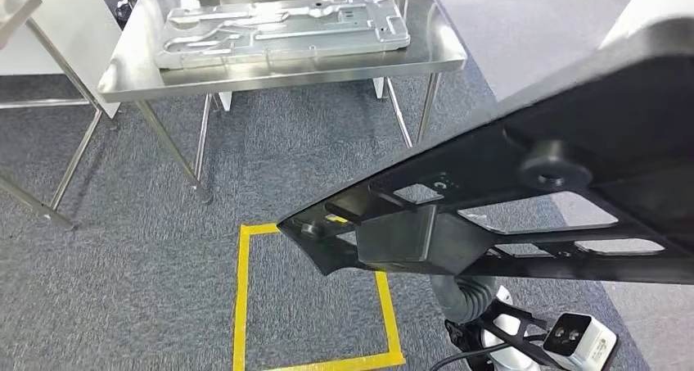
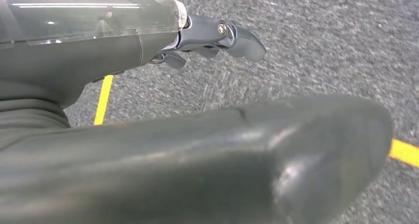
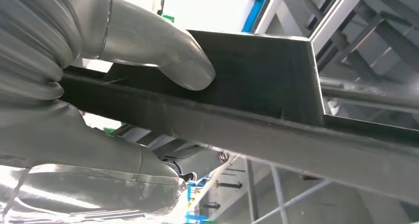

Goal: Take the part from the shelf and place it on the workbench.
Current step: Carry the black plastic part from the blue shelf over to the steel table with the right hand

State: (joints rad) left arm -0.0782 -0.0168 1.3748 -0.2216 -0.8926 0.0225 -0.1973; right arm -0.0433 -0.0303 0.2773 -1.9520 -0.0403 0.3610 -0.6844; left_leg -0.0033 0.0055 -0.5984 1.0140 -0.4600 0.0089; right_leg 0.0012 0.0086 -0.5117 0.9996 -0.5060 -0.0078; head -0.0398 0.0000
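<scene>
The part [image 1: 573, 117] is a large flat black frame with cut-out windows; it reaches in from the right over the floor, its narrow end pointing left. My right hand [image 3: 74, 150] grips its edge, with the thumb [image 3: 168, 61] pressed on one face of the part [image 3: 267, 80] and the fingers under it. In the head view the part hides most of that hand, and a grey ribbed wrist cover [image 1: 469, 299] shows below it. My left hand [image 2: 123, 51] hangs over the carpet with its fingers [image 2: 242, 41] apart, holding nothing. The steel workbench [image 1: 139, 52] stands ahead at the top.
A silver machined plate [image 1: 282, 29] lies on the workbench. A yellow taped square [image 1: 242, 305] marks the grey carpet in front of me. Another steel table's legs [image 1: 74, 158] stand at the far left. Shelf rails [image 3: 341, 16] show behind the part in the right wrist view.
</scene>
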